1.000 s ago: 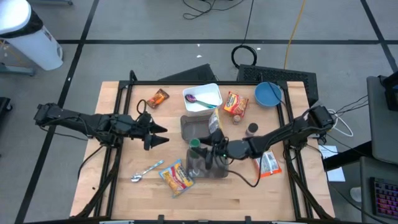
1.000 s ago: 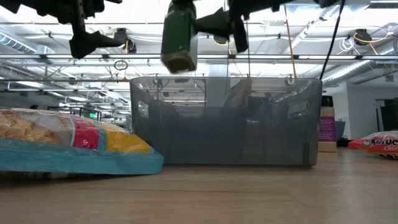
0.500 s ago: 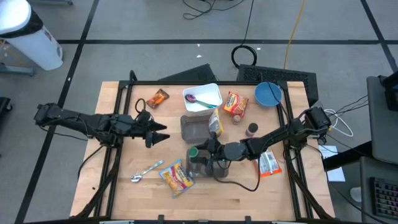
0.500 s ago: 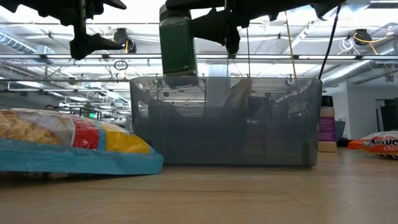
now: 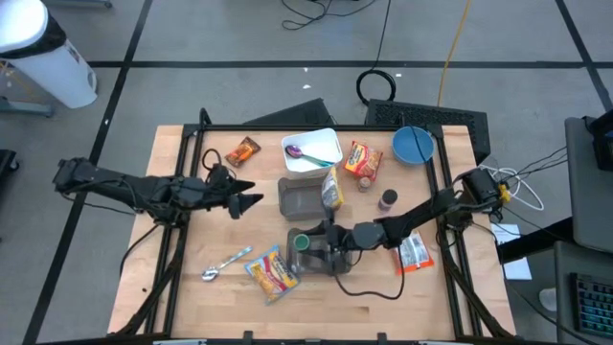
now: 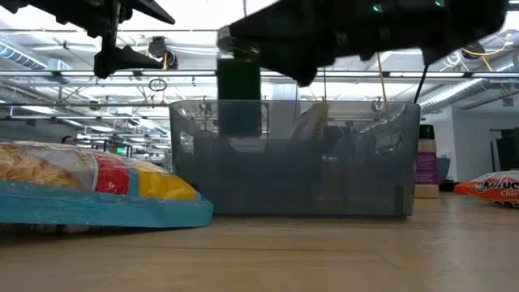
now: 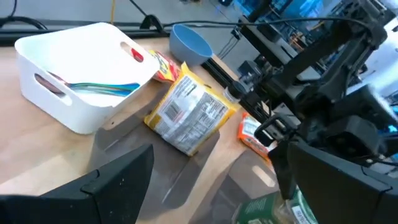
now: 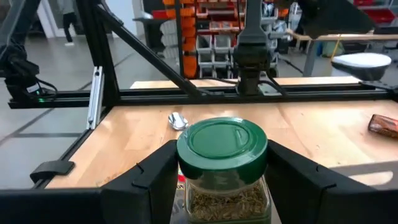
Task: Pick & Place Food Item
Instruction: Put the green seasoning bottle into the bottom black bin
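The right gripper point(image 5: 314, 240) is clamped on a small glass jar with a green screw lid and dried herbs inside point(image 8: 222, 168), its 2 dark fingers pressing the jar's sides just under the lid. In the low view the jar point(image 6: 238, 93) hangs upright with its lower part inside the near left corner of the translucent grey plastic bin point(image 6: 357, 162), off the bin's floor. A crinkled yellow and silver food packet point(image 7: 191, 114) leans against the right side of a dark tray beyond the bin. The left gripper point(image 5: 251, 201) waits left of the bin above the wooden table point(image 5: 383, 297), its fingers spread apart and holding nothing. A colourful snack bag point(image 5: 271, 272) lies flat just beside the bin's near left corner
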